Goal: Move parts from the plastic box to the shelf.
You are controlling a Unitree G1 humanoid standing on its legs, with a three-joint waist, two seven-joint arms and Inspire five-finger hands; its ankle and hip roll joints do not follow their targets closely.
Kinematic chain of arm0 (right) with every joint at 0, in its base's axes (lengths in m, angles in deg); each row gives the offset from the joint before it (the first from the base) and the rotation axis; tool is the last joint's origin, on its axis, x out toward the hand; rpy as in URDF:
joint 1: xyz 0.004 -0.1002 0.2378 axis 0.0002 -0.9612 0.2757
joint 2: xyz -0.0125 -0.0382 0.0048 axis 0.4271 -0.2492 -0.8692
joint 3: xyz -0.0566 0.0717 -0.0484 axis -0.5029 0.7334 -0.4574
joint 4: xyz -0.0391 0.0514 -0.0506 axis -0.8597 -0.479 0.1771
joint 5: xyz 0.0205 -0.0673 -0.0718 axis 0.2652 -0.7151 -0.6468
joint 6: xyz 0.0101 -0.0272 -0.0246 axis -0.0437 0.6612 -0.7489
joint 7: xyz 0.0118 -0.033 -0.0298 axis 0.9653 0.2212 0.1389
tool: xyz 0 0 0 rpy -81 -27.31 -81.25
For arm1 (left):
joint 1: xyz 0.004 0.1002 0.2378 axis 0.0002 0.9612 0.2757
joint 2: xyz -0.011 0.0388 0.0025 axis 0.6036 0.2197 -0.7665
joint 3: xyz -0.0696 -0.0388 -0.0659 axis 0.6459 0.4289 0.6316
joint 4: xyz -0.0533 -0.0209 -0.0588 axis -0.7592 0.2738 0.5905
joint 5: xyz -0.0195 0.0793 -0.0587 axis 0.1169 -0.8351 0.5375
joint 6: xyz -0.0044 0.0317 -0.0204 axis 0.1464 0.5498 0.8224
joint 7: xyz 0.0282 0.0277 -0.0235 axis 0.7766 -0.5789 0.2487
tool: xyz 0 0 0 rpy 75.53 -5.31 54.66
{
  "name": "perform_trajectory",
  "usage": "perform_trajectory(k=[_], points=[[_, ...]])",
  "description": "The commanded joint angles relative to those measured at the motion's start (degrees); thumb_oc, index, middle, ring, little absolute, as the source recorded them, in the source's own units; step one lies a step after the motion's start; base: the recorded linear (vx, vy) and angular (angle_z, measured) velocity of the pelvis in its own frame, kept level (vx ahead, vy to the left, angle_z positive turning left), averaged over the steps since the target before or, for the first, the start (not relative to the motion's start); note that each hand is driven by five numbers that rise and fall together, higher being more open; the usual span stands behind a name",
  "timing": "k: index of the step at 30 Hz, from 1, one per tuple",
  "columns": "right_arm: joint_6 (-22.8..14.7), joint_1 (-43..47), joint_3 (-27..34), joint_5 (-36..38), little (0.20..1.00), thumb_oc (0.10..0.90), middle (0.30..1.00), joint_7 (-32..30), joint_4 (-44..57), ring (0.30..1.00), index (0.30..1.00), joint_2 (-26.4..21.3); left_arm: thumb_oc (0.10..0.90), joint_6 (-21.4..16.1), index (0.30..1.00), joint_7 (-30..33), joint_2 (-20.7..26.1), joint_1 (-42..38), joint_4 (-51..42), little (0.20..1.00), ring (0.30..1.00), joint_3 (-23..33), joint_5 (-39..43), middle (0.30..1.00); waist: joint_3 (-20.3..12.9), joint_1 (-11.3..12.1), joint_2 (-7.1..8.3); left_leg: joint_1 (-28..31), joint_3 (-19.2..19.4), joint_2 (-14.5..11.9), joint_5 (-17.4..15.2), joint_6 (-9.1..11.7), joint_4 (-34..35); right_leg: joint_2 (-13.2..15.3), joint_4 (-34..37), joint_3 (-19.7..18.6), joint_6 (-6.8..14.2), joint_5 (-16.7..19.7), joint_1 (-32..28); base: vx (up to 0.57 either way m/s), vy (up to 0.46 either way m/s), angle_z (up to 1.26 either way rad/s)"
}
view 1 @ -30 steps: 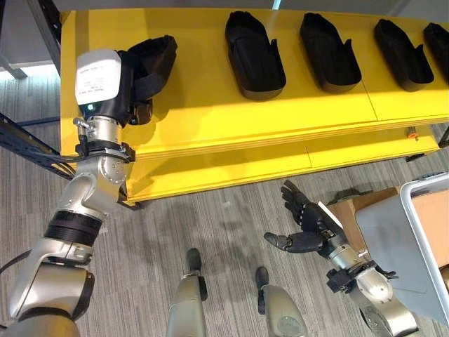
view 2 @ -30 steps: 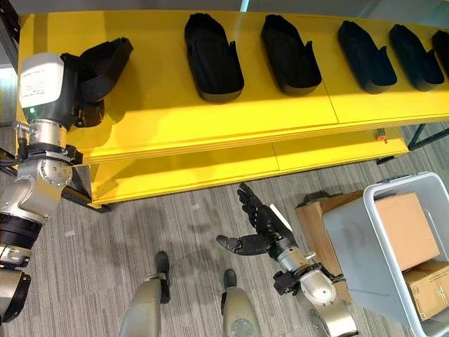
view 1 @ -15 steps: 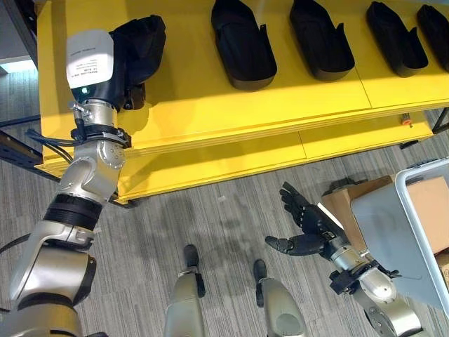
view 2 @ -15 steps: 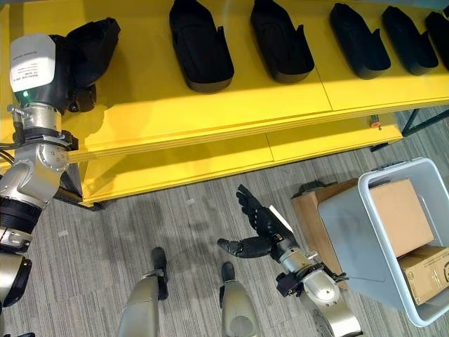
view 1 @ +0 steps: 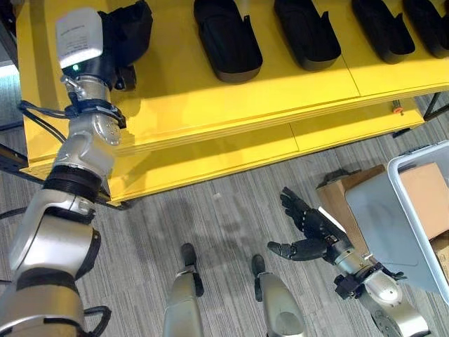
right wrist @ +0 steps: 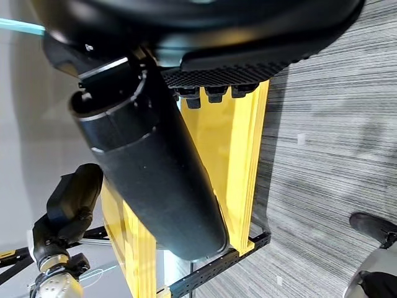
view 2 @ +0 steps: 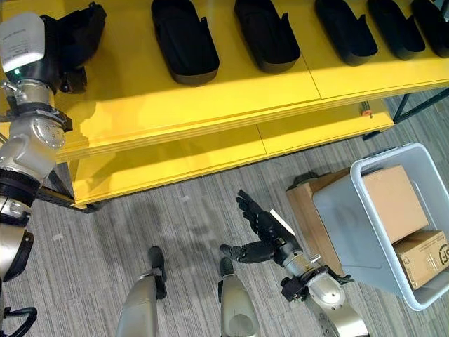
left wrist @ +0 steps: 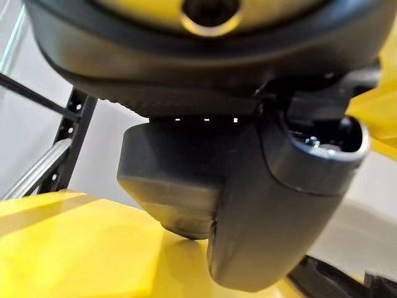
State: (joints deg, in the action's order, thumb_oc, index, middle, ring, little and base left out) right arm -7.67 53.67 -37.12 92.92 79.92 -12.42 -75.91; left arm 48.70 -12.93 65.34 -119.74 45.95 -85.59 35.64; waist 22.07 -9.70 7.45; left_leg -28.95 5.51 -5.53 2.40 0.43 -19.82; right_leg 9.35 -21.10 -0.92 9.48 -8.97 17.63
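Note:
My left hand (view 1: 116, 53) reaches onto the left end of the yellow shelf (view 2: 210, 105) with its fingers curled round a black moulded part (view 1: 133, 24). In the left wrist view that part (left wrist: 173, 180) sits low against the yellow surface just past the thumb (left wrist: 273, 205). Several more black parts (view 2: 184, 42) lie in a row along the shelf to the right. My right hand (view 1: 309, 235) hangs open and empty above the floor, left of the grey plastic box (view 2: 365, 168).
The plastic box holds two cardboard boxes (view 2: 389, 200). A brown box (view 2: 305, 203) stands on the floor against its left side. A lower yellow shelf level (view 2: 175, 165) juts out below the top one. Grey carpet lies in front of the shelf.
The whole picture has shifted, so the camera moved. My left hand stays at the shelf's left end with the part. The right hand stays open in about the same place.

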Motion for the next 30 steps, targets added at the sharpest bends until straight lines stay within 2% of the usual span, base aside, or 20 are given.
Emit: perform_trajectory(k=[1,6,18,19,20,21,22,30], points=[[-4.74,0.25,2.41,3.35,1.0,0.9,1.0,0.63,5.48,1.0,1.0,-3.19,0.4,-0.02,0.3,-2.31,-1.78,-3.89,6.24,0.3,0.3,-1.03,2.56,0.3,-3.59,-0.71,-0.95,1.25,1.11,-6.36,-6.62,3.6,-3.58,-0.46,-0.3,0.36,-3.21,0.92,3.93,0.0,0.0,0.0],[-4.86,-0.17,2.11,4.3,1.0,0.9,1.0,0.8,6.05,1.0,1.0,-4.05,0.4,-0.29,0.3,-2.58,-3.38,-6.46,11.28,0.3,0.3,-2.18,4.86,0.3,-3.51,-1.38,-0.38,0.65,1.43,-6.71,-6.59,3.7,-3.81,-0.81,-0.65,-0.31,-3.14,1.28,5.16,0.0,0.0,0.0],[-4.54,-0.87,1.95,5.52,1.0,0.9,1.0,1.28,6.55,1.0,1.0,-4.55,0.4,-0.29,0.3,-3.95,-5.22,-7.36,14.06,0.3,0.3,-3.52,5.22,0.3,-3.24,-2.0,-0.01,-0.31,1.6,-7.19,-6.95,3.7,-4.85,-1.11,-1.56,-0.82,-3.24,1.21,6.57,0.0,-0.003,-0.04],[-4.62,-0.98,2.07,5.61,1.0,0.9,1.0,1.27,6.68,1.0,1.0,-4.68,0.422,-0.31,0.33,-3.98,-5.3,-7.27,14.2,0.33,0.33,-3.44,5.26,0.33,-3.19,-2.0,0.03,-0.37,1.6,-7.21,-6.93,3.71,-4.83,-1.14,-1.62,-0.87,-3.26,1.15,6.64,0.0,-0.013,-0.04],[-4.64,-0.99,1.97,5.61,1.0,0.9,1.0,1.28,6.66,1.0,1.0,-4.78,0.737,-0.23,0.772,-4.06,-5.41,-7.21,14.2,0.772,0.772,-3.54,5.01,0.772,-3.15,-1.98,0.08,-0.46,1.6,-7.26,-6.9,3.74,-4.91,-1.13,-1.68,-0.85,-3.28,1.17,6.74,0.0,-0.014,-0.03],[-4.61,-1.06,2.1,5.56,1.0,0.9,1.0,1.3,6.67,1.0,1.0,-4.85,0.737,-0.31,0.772,-4.38,-5.39,-7.04,14.16,0.772,0.772,-3.77,4.74,0.772,-3.13,-1.98,0.1,-0.52,1.59,-7.23,-6.93,3.76,-5.02,-1.13,-1.69,-0.79,-3.28,1.17,6.72,0.0,0.0,0.0],[-4.57,-1.2,2.17,5.73,1.0,0.9,1.0,1.33,6.62,1.0,1.0,-4.8,0.9,-0.38,1.0,-4.86,-5.55,-6.67,14.07,1.0,1.0,-3.66,4.82,1.0,-3.01,-1.94,0.13,-0.68,1.57,-7.34,-6.92,3.78,-5.17,-1.16,-1.94,-0.78,-3.31,1.16,6.87,0.0,0.0,0.0],[-4.11,-1.97,2.55,6.47,1.0,0.9,1.0,1.83,6.08,1.0,1.0,-4.94,0.9,-0.38,1.0,-8.34,-5.52,-6.58,15.3,1.0,1.0,-5.07,3.56,1.0,-2.84,-1.87,0.0,-0.94,1.45,-7.55,-6.96,3.93,-5.58,-1.23,-2.78,-0.75,-3.46,0.95,7.38,0.0,-0.003,0.01]])
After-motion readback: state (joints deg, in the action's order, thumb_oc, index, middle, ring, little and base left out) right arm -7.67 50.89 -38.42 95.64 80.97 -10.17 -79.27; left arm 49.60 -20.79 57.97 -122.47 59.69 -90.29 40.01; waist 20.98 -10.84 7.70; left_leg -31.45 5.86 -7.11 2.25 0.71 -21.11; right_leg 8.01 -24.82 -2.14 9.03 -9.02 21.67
